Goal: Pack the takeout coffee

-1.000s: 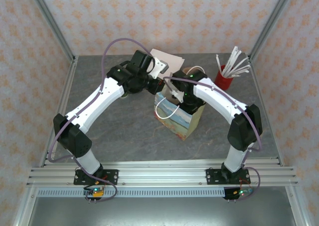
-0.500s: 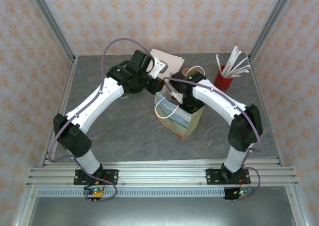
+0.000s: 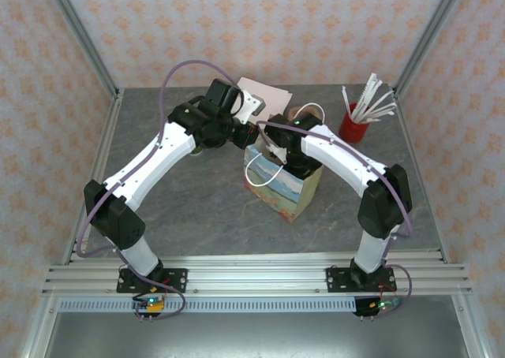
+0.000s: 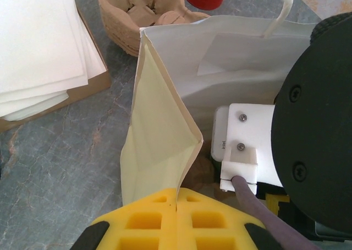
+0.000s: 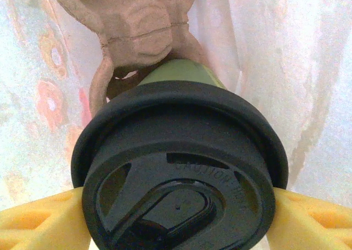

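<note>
Two yellow jaws of the left gripper [image 4: 177, 206] are pressed together on the rim of the paper bag [image 4: 159, 134]. Inside the bag, the takeout coffee [image 5: 181, 167] is seen touching a pulp cup carrier [image 5: 132, 18]. Its black lid is flanked by the right gripper [image 5: 176, 219], jaws apart; whether it is clamped cannot be told.

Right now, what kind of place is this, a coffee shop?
Probably not a real shop, more a robot test booth dressed as a takeout counter. Two robot arms are bolted to the table, which carries a paper bag, a red cup of straws and a stack of white napkins.
</note>
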Controlling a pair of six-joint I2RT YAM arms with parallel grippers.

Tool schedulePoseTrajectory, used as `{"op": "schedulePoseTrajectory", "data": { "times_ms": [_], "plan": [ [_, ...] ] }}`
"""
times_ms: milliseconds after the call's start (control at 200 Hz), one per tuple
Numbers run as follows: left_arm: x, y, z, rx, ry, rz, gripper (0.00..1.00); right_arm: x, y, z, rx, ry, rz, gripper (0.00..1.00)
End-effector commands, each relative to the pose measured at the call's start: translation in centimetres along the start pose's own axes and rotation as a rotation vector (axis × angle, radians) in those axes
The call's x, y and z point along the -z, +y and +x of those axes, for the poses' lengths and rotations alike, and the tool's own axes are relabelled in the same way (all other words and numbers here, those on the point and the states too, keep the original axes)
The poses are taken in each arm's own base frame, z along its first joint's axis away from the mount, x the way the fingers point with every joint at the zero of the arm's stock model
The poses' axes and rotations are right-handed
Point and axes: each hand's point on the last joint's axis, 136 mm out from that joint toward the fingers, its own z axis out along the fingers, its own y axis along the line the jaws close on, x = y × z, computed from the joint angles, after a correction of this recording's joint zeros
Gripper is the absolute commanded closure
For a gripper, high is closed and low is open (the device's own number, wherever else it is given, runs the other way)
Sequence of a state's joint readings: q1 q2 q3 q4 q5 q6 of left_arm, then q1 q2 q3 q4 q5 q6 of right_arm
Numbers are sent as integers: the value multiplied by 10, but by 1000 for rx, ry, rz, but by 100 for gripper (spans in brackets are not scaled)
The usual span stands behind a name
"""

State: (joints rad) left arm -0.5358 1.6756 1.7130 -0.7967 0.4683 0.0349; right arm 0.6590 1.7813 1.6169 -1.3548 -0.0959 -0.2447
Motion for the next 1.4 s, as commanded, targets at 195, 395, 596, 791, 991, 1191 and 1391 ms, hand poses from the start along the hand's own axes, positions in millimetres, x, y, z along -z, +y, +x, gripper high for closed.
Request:
{"op": "schedulePoseTrajectory", "data": {
  "times_ms": [195, 395, 596, 791, 991, 1191, 1391],
  "plan": [
    [2, -2, 8, 6, 21, 10, 95, 8, -2, 0, -17, -1, 25, 17],
    [2, -3, 7, 7, 20, 13, 95, 11, -2, 0, -21, -9, 27, 11],
    [2, -3, 8, 8, 21, 14, 95, 15, -3, 0, -26, -15, 29, 9],
    [2, -4, 8, 7, 20, 15, 95, 22, 0, -2, -29, -44, 6, 11],
    [1, -3, 8, 7, 23, 16, 95, 35, 3, -5, -32, -78, -17, 12],
    [1, -3, 8, 6, 22, 16, 95, 49, 2, -3, -37, -105, -19, 11],
    [2, -3, 8, 8, 22, 16, 95, 65, -3, 0, -42, -129, -2, 10]
  ]
}}
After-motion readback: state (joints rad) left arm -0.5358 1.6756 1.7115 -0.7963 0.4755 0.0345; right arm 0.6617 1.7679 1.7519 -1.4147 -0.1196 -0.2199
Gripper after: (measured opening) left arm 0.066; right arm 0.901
